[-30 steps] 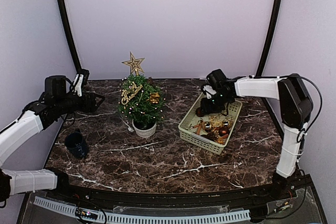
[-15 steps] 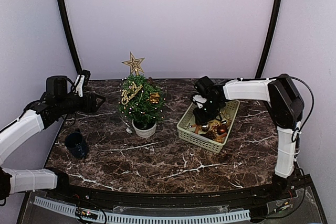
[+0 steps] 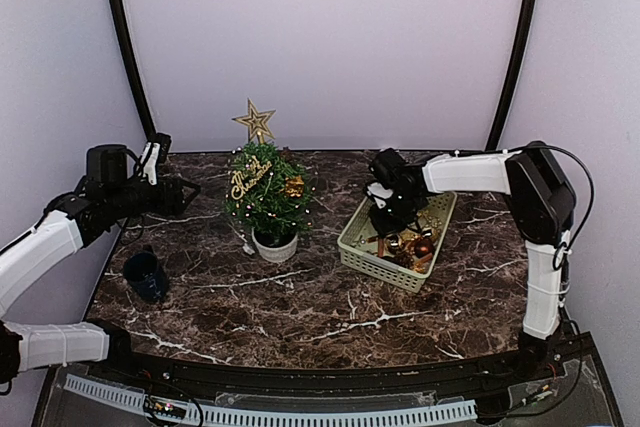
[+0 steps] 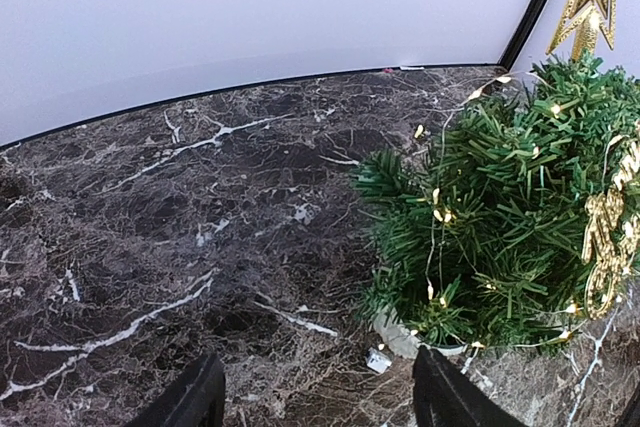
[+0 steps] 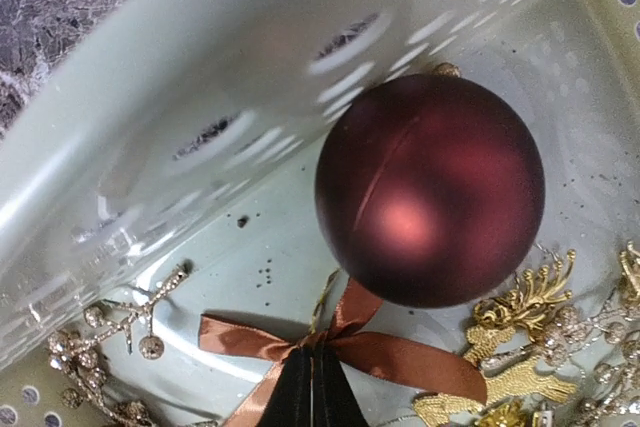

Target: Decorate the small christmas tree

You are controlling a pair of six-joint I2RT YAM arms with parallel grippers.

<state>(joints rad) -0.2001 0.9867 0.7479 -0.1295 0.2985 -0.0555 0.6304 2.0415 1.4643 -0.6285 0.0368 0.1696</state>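
Observation:
The small christmas tree stands in a white pot at centre left, with a gold star, a gold script sign and a gold gift-box ornament on it. It fills the right of the left wrist view. My left gripper is open and empty to the tree's left, above the table. My right gripper is down in the beige basket. It is shut on the knot of a brown ribbon bow, beside a dark red ball.
A dark blue mug stands at the near left. The basket wall is close to my right gripper. Gold ornaments and a silver beaded sprig lie in the basket. A light string's small white box lies by the pot.
My right gripper has moved left and down into the near-left part of the basket. The left arm has not moved.

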